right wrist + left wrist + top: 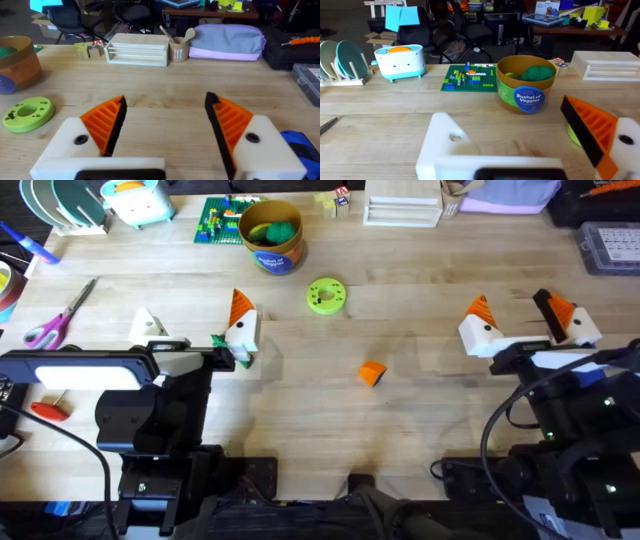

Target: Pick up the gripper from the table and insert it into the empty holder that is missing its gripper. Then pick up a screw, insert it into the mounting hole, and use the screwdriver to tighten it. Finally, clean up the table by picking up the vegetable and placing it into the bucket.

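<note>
My left gripper (195, 320) stands wide open over the table (330, 430), holding nothing. One of its fingers is a plain white wedge (445, 145) and the other has an orange ribbed face (592, 127). The white wedge is the empty holder, and the task's gripper lies loose mid-table. A small green vegetable (220, 341) lies on the table by the orange-faced finger. The bucket (272, 235) stands farther back with green and yellow pieces inside. My right gripper (512, 305) is open and holds nothing. The blue screwdriver (300, 145) lies beside it. The screw stands in the lime-green disc.
A lime-green disc (326, 296) lies ahead of centre and the small orange gripper (372, 372) lies mid-table. Scissors (60, 315) and a red-handled tool (48, 408) are at the left. A brick plate (220, 220) and a wooden rack (402, 205) line the far edge.
</note>
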Controlling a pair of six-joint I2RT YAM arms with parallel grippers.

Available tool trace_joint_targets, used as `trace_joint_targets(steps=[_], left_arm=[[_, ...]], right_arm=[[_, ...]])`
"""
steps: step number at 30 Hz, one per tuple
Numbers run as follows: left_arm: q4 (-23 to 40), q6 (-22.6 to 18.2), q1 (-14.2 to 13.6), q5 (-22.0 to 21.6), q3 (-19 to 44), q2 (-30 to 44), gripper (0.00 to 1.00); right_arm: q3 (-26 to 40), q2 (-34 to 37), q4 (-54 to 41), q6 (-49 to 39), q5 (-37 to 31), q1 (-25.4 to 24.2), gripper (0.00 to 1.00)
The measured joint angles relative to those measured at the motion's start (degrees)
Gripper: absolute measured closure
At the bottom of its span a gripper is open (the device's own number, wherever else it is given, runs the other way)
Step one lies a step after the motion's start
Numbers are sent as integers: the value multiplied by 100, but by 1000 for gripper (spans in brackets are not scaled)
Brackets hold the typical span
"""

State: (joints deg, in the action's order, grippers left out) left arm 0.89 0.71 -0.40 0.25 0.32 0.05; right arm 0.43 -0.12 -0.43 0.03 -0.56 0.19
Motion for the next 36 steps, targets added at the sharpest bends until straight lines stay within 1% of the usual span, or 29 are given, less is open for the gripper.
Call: trace_joint_targets(steps=[6,11,17,22,28,32,33,36], left_arm=[[-19,0,0,0,0,0,8],[-362,4,0,22,0,0,8],[-525,2,0,22,0,0,8],[-540,8,0,23,0,0,7],[-540,290,0,133,0,0,7],[-658,388,0,258,0,0,6],[-692,412,0,301,0,0,34],[-754,454,0,365,0,0,327]], right_arm=[[0,2,0,0,0,0,10],[0,2,0,0,0,0,9],[0,2,0,0,0,0,9],[0,1,0,0,0,0,9],[0,1,0,0,0,0,9],[0,2,0,0,0,0,8],[0,2,0,0,0,0,8],[0,2,0,0,0,0,7]])
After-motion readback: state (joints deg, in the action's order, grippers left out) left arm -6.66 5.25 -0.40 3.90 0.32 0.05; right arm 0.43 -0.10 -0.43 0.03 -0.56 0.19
